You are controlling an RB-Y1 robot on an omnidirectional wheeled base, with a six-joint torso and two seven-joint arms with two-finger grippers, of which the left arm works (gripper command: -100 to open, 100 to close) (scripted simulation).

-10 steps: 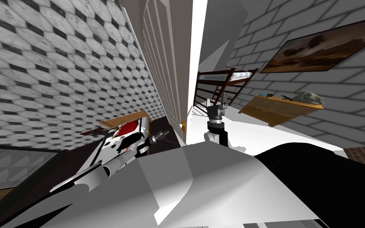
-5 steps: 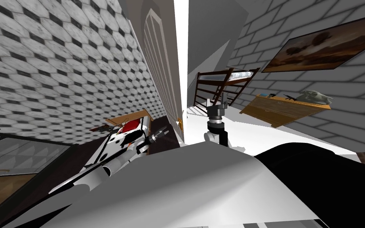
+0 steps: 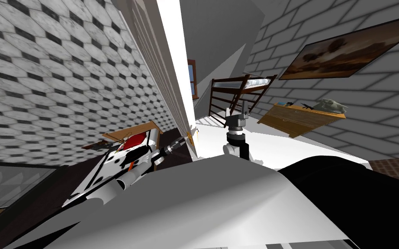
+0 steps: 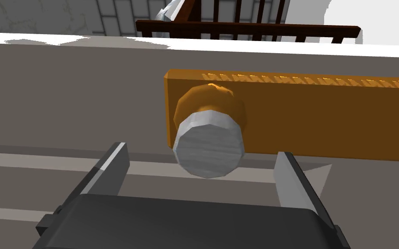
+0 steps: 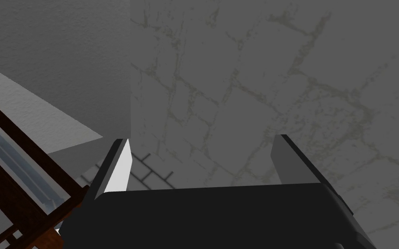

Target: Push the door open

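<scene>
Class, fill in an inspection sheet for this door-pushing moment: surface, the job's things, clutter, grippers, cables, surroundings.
Surface: white floor beyond the door.
Job's things: door, grey panelled face, nearly edge-on in the head view, with the room visible past its free edge. Knob, grey cap on an orange neck, set on an orange plate.
Clutter: small items on top of the wooden dresser.
Grippers: left gripper open, fingers either side of the knob, not touching it. Right gripper open, raised ahead of the chest, holding nothing.
Cables: nothing seen.
Surroundings: bunk bed, framed painting, window, hexagon-tiled wall.
</scene>
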